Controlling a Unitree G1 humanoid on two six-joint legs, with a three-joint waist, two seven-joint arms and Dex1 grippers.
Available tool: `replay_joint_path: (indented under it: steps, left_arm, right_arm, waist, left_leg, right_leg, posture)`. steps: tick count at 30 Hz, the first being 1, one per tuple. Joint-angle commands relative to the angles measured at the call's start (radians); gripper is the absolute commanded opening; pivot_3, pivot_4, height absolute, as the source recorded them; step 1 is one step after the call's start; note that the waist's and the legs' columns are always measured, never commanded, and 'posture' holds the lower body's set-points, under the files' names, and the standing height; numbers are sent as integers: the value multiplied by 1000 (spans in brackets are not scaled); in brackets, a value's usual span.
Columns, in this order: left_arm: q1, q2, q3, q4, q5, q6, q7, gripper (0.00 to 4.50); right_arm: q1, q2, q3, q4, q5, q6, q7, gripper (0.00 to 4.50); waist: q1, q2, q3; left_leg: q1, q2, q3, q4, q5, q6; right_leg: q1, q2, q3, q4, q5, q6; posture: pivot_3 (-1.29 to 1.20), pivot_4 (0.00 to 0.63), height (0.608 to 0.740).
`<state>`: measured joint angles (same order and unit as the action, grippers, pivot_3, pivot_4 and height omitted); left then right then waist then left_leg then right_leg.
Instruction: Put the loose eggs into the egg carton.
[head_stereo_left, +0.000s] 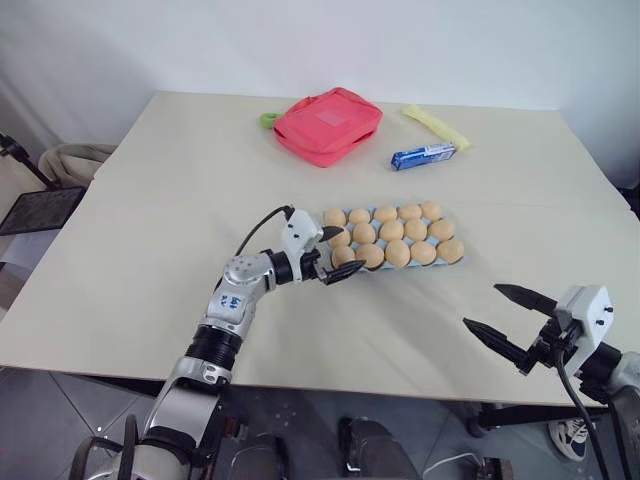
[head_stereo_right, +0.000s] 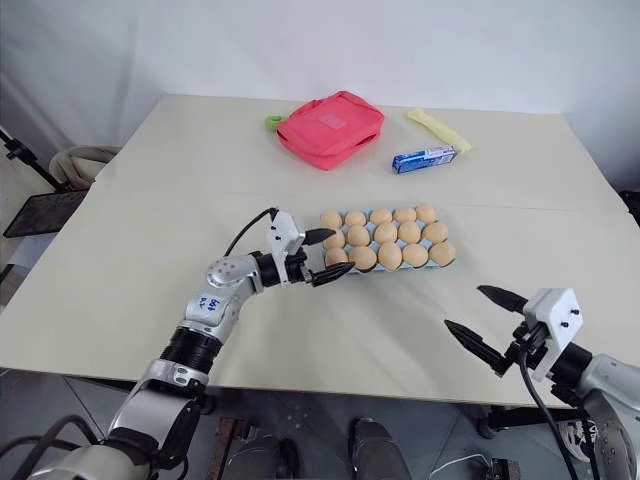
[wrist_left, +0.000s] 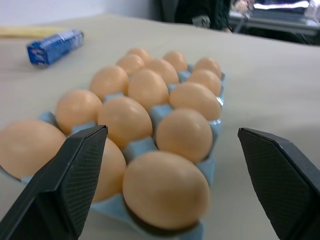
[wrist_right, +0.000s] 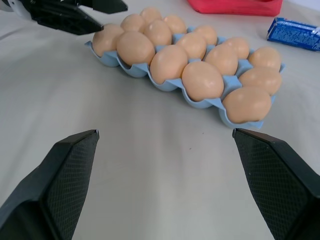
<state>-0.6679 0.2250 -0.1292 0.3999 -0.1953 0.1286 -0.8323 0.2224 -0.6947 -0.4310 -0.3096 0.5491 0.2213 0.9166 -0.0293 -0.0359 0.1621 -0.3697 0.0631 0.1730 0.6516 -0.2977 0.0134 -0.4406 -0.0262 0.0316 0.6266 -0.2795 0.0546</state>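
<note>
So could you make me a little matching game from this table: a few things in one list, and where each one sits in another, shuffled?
Things:
1. egg carton
2. pink pouch
3. blue snack packet
4. left tool

Places or states:
A. far side of the table, beside a yellow wrapper
B. open, at the carton's left end
C. middle of the table, its cups holding eggs
D. far side of the table, with a green tab at its left edge

Pairs: 1-C, 2-D, 3-A, 4-B

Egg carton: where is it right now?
The carton sits mid-table, right of centre, full of eggs, directly ahead of the open left gripper; the pink pouch and blue packet lie beyond it.
</note>
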Motion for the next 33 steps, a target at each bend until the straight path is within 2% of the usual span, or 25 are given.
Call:
replay_joint_path:
  steps: [1, 7, 10, 13, 17, 21, 33]
  left_arm:
    - [38, 81, 11, -132, -78, 93, -133, 4443]
    - [112, 333, 77, -190, -178, 234, -360, 4443]
    - [118, 403, 140, -125, -189, 171, -414, 4443]
    - [85, 411, 233, -28, -209, 46, -413, 4443]
    - [52, 426, 268, 91, -196, -50, -451, 4443]
    - [51, 395, 299, 186, -195, -181, -456, 4443]
    - [9, 383, 279, 270, -173, -259, -505, 4443]
  right_arm:
    - [-8, 0, -7, -6, 1, -18, 2, 4500]
    - [-15, 2, -4, 1, -1, -26, 5, 4500]
    - [-29, 0, -4, 16, -2, -44, 18, 4500]
    - [-59, -16, -12, 53, -2, -71, 45, 4500]
    - [-87, -52, -21, 126, -8, -113, 113, 4500]
    - [-83, -65, -6, 205, -24, -162, 174, 4500]
    - [-134, -98, -26, 283, -41, -178, 187, 4500]
  waist:
    - [-2, 0, 0]
    - [-2, 1, 1]
    - [1, 1, 1]
    - [2, 1, 1]
    - [2, 1, 1]
    - [2, 1, 0]
    - [-2, 1, 1]
  left_leg:
    - [0, 0, 0, 0, 0, 0]
    - [1, 2, 0, -1, 1, -4]
    - [1, 2, 0, -1, 2, -4]
    - [0, 1, 0, 0, 2, -2]
    - [-1, -1, 1, 1, 1, 1]
    - [-1, 0, 1, 0, 0, 0]
    - [0, 1, 2, 1, 0, -1]
  right_leg:
    - [0, 0, 0, 0, 0, 0]
    - [-2, 1, -1, 3, -2, -4]
    - [-2, 0, -2, 3, -2, -4]
    - [-2, -2, -2, 2, -2, -4]
    - [-1, -3, -2, 1, -2, -3]
    - [-2, -2, -2, 1, -1, -2]
    - [-2, -1, -2, 2, -1, -2]
  posture:
    - [0, 150, 740]
    - [0, 150, 740]
    - [0, 150, 740]
    - [0, 150, 740]
    - [0, 150, 740]
    - [0, 150, 740]
    - [0, 150, 740]
